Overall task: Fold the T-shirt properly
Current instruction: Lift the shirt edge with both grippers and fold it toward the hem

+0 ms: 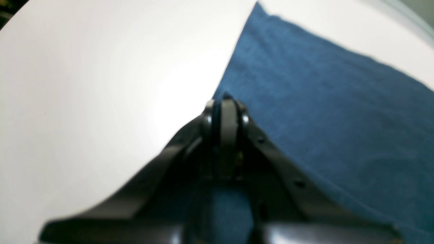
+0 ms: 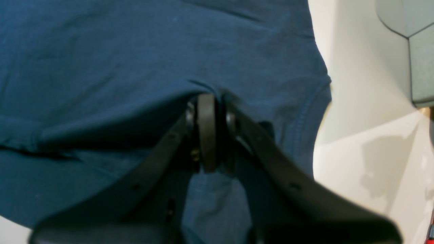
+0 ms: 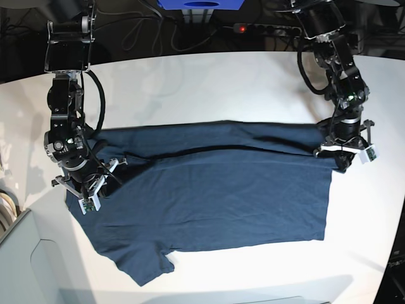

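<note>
The dark navy T-shirt (image 3: 215, 190) lies spread on the white table (image 3: 209, 82), its far long edge folded over toward the middle. One sleeve (image 3: 142, 263) sticks out at the front left. My left gripper (image 3: 342, 162), on the right of the base view, is shut on the shirt's right edge; in the left wrist view (image 1: 228, 101) its closed tips pinch the cloth (image 1: 322, 112). My right gripper (image 3: 95, 183), on the left of the base view, is shut on the shirt near the left sleeve; in the right wrist view (image 2: 206, 101) the fabric (image 2: 135, 61) bunches at its tips.
A grey box or bin (image 3: 25, 259) stands at the front left corner beside the table. Cables and a power strip (image 3: 266, 28) lie beyond the table's far edge. Bare white table surface lies behind the shirt and to its right.
</note>
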You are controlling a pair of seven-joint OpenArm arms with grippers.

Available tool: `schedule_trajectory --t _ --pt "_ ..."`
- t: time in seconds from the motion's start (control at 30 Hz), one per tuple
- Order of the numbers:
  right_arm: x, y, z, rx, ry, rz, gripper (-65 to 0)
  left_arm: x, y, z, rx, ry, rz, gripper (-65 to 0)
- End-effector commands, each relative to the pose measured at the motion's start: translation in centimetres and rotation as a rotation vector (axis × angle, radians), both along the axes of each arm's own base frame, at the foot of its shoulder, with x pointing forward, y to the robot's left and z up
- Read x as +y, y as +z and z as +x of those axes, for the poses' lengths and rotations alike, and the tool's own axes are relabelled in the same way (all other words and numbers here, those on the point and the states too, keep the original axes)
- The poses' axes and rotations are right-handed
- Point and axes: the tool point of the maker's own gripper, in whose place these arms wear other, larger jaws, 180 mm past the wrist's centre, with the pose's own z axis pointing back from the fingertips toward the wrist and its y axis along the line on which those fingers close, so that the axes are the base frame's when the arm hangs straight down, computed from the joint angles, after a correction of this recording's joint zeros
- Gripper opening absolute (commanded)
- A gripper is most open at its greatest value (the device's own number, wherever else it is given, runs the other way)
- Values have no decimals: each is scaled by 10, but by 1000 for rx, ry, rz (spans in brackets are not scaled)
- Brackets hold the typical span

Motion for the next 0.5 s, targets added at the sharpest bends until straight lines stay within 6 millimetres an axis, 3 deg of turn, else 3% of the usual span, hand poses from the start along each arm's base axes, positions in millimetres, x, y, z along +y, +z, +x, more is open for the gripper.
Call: schedule_trajectory --t 0.0,0.13,0.3,0.47 --pt "-3 23 12 -74 5 -5 -649 8 17 5 -54 10 27 -650" --pt "-3 24 11 -77 6 -5 -649 15 19 2 -61 34 25 -650" --pt "-4 43 11 -153 -3 7 -649 24 21 -2 -64 58 26 -650" --pt "-1 33 13 -126 5 11 -649 22 21 -1 -64 52 25 -650"
